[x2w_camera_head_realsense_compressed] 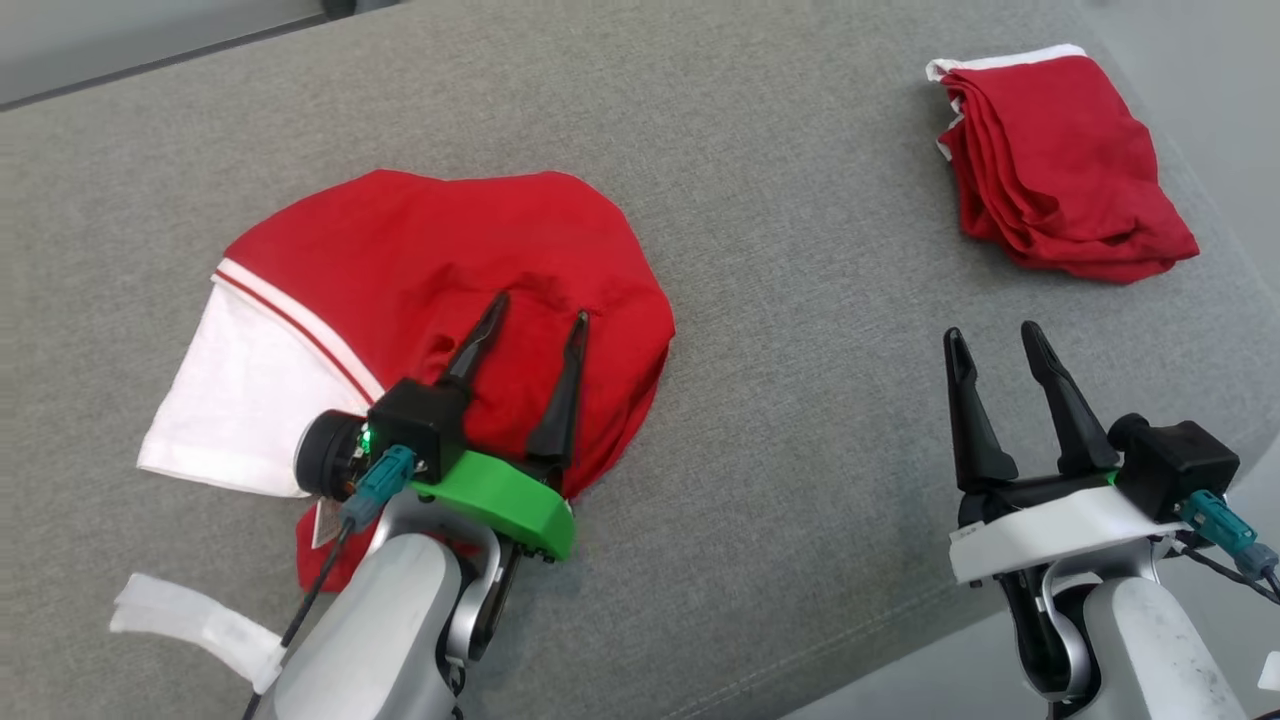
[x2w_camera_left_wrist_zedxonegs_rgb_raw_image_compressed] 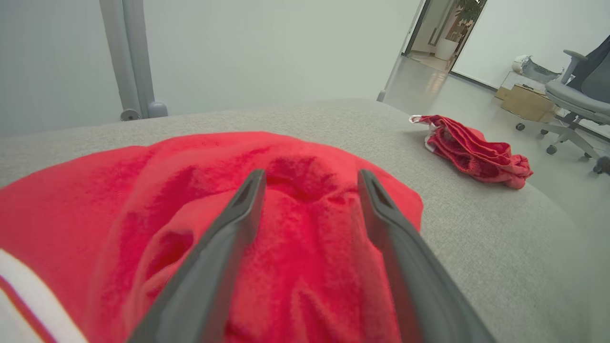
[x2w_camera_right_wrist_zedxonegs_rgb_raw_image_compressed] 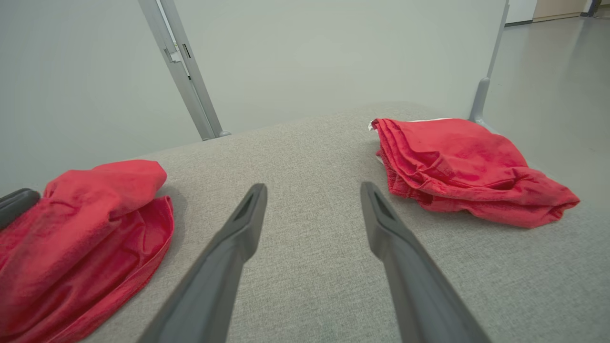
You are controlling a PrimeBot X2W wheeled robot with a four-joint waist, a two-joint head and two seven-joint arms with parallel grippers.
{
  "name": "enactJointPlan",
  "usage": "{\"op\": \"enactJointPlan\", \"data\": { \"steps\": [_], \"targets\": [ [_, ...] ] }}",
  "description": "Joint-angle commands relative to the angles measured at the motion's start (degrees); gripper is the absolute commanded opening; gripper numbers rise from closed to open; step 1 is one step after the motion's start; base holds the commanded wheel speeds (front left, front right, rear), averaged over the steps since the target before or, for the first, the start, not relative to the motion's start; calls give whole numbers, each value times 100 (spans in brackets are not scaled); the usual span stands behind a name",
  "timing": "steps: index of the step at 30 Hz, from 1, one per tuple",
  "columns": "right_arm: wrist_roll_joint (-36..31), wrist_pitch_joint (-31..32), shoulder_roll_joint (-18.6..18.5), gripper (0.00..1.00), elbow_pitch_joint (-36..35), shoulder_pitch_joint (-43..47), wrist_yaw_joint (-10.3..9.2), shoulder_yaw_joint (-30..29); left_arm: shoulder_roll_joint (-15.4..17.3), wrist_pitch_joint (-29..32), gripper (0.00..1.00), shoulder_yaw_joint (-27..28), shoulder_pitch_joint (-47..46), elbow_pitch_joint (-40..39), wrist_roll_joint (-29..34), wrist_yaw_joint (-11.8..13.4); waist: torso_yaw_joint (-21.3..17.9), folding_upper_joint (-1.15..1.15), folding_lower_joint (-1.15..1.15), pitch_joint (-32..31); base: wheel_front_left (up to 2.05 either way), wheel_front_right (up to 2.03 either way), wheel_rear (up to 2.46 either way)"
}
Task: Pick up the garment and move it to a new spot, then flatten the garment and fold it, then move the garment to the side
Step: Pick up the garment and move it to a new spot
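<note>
A red garment (x2w_camera_head_realsense_compressed: 440, 260) with a white panel and red stripe lies crumpled on the grey table (x2w_camera_head_realsense_compressed: 780, 400), left of centre. My left gripper (x2w_camera_head_realsense_compressed: 540, 308) hovers over its near part, open, fingers apart with red cloth (x2w_camera_left_wrist_zedxonegs_rgb_raw_image_compressed: 310, 228) below and between them, nothing pinched. In the right wrist view the same garment (x2w_camera_right_wrist_zedxonegs_rgb_raw_image_compressed: 86, 224) bulges at the left. My right gripper (x2w_camera_head_realsense_compressed: 990, 335) stands open over bare table at the lower right, nothing between its fingers (x2w_camera_right_wrist_zedxonegs_rgb_raw_image_compressed: 248, 214).
A second red garment (x2w_camera_head_realsense_compressed: 1060, 170), folded in a stack, lies at the table's far right corner (x2w_camera_right_wrist_zedxonegs_rgb_raw_image_compressed: 467, 166). A white strip (x2w_camera_head_realsense_compressed: 190, 620) of tape is on my left arm's cable. Beyond the table stand a post (x2w_camera_left_wrist_zedxonegs_rgb_raw_image_compressed: 128, 57), a chair (x2w_camera_left_wrist_zedxonegs_rgb_raw_image_compressed: 576, 100) and boxes.
</note>
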Motion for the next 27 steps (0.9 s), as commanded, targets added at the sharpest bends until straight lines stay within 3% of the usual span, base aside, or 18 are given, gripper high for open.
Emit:
{"op": "enactJointPlan", "data": {
  "steps": [1,9,13,21,27],
  "targets": [
    [-47,9,-50,100,18,38,-6,-27,74,-77,100,76,132,-82,-57,41,495,0,0,-466,0,0,0],
    [-144,167,-209,100,-8,245,-6,-68,452,-152,100,462,472,-481,-188,211,1134,0,0,-960,0,0,0],
    [-225,271,-294,100,-29,378,-6,-81,817,-108,100,749,780,-675,-326,353,1431,0,0,-1213,0,0,0],
    [-336,430,-409,100,-120,566,-6,-58,1327,-120,100,1138,1394,-1136,-464,592,1740,0,0,-1501,0,0,0],
    [-348,504,-453,100,-173,694,-7,-22,1481,-76,100,1178,1869,-1567,-448,771,1821,0,0,-1725,0,0,0]
  ]
}}
